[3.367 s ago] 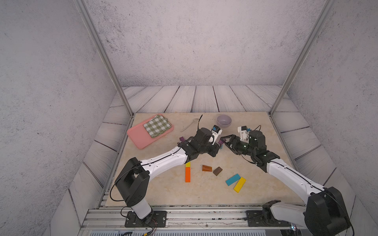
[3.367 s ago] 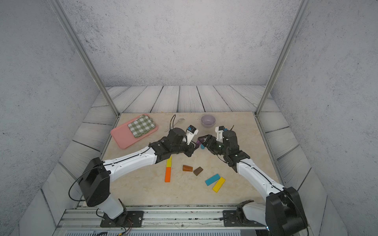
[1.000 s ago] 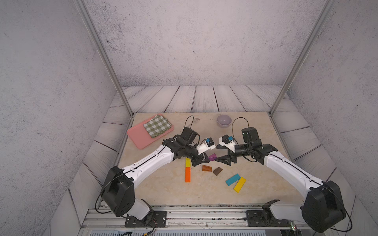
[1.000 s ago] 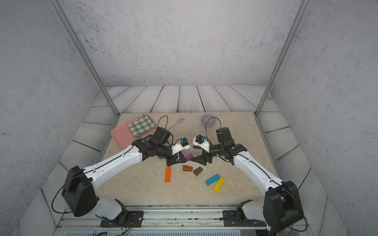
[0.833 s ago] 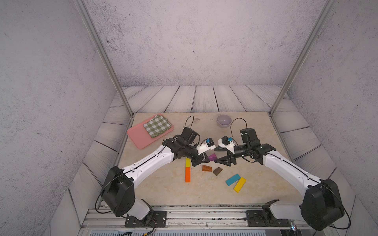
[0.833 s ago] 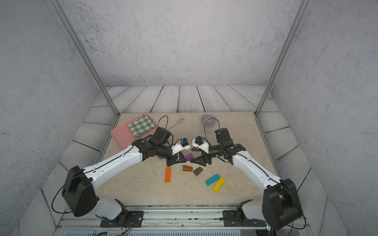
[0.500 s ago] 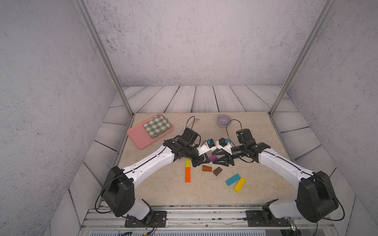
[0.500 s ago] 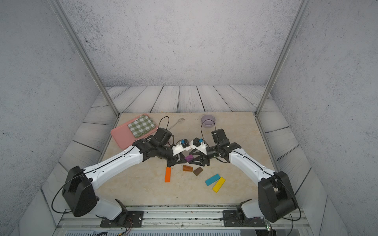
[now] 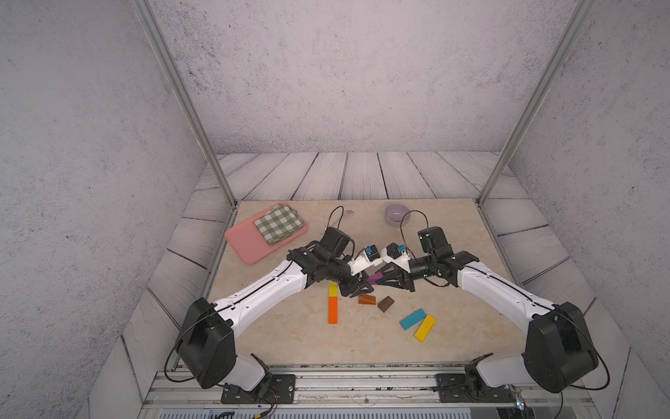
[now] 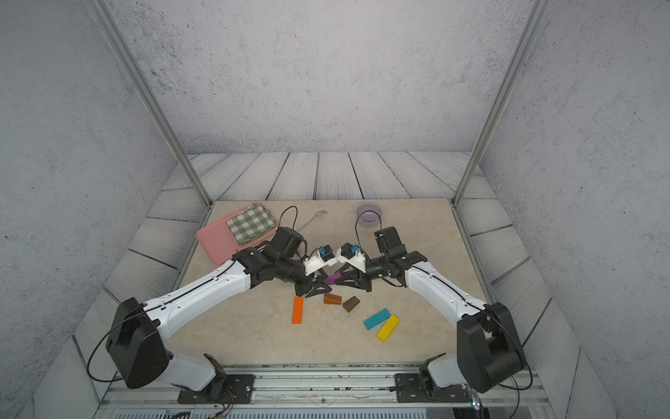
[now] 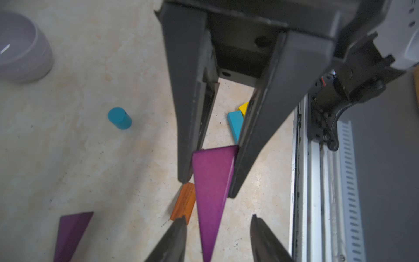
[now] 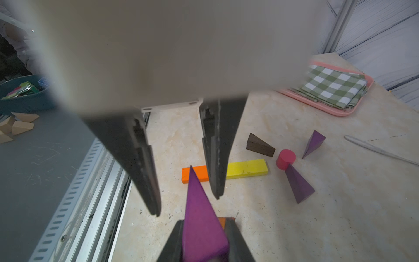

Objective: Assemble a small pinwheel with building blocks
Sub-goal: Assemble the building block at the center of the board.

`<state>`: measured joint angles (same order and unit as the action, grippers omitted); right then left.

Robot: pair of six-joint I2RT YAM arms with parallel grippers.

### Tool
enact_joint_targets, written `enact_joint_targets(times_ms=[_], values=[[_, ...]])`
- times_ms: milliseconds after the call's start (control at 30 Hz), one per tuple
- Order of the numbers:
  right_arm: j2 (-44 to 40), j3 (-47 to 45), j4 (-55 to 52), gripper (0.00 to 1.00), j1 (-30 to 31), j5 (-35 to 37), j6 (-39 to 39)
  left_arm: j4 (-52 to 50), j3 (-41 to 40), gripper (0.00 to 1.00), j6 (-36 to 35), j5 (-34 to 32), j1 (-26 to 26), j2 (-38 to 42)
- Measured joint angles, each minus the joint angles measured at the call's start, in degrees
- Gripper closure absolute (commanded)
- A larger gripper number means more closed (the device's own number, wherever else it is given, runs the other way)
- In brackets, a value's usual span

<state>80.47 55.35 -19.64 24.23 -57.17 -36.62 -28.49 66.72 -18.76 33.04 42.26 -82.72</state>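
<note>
Altogether, three purple wedges show: one bright purple wedge (image 12: 199, 215) and two dark purple wedges (image 12: 299, 186) (image 12: 314, 144) lying on the bench (image 9: 290, 337) beside the single pink cylinder (image 12: 286, 158). Two brown wedges (image 9: 367, 299) (image 9: 385, 304) lie close together, and one dark brown wedge (image 12: 260, 145) lies apart from them. There is one orange bar (image 9: 333, 310), two yellow bars (image 9: 333, 289) (image 9: 425, 327), one blue bar (image 9: 413, 319) and one blue cylinder (image 11: 119, 118). The right gripper (image 12: 204, 223) has its jaws clamped on the bright purple wedge at its thick end. The left gripper (image 12: 186, 205) holds its jaws apart, with the thin tip between them and touching neither.
</note>
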Motion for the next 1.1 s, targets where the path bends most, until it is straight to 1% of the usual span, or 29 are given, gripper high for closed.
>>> enact_joint_targets(times_ms=[33, 133, 267, 400, 500, 600, 700, 833, 967, 1100], values=[[0.02, -0.02, 0.02, 0.86, -0.52, 0.33, 0.02, 0.79, -0.61, 0.04, 0.76, -0.76, 0.00, 1.25], [0.07, -0.24, 0.83, 0.84, -4.13, 1.14, 0.02, 3.89, -3.41, 0.04, 3.45, -3.96, 0.00, 5.99], [1.18, -2.03, 5.99, 0.86, -12.17, 3.30, 0.00, 9.53, -8.22, 0.04, 7.21, -10.49, 0.00, 12.39], [6.62, -2.45, 8.85, 0.87, -17.38, 6.56, -3.21, 12.70, -10.40, 0.04, 9.64, -17.70, 0.00, 14.95], [11.28, -2.29, 10.32, 0.87, -20.22, 6.93, -4.59, 14.23, -10.88, 0.04, 10.69, -21.49, 0.00, 15.10], [14.32, 0.09, 8.35, 0.87, -21.64, 8.63, -7.58, 15.21, -11.30, 0.04, 11.34, -23.45, 0.02, 15.08], [16.41, 3.65, 7.56, 0.88, -22.99, 8.87, -10.38, 15.96, -11.85, 0.04, 11.54, -24.57, 0.04, 14.99], [17.79, 9.64, 4.07, 0.90, -22.99, 12.57, -13.75, 16.90, -12.33, 0.04, 11.56, -25.40, 0.04, 14.51], [18.18, 11.54, 1.55, 0.91, -22.88, 18.23, -18.71, 17.81, -12.66, 0.04, 11.54, -25.79, 0.09, 13.86], [19.12, 11.17, 0.11, 0.92, -22.86, 20.96, -22.53, 18.29, -12.68, 0.04, 11.54, -25.75, 0.15, 12.83]])
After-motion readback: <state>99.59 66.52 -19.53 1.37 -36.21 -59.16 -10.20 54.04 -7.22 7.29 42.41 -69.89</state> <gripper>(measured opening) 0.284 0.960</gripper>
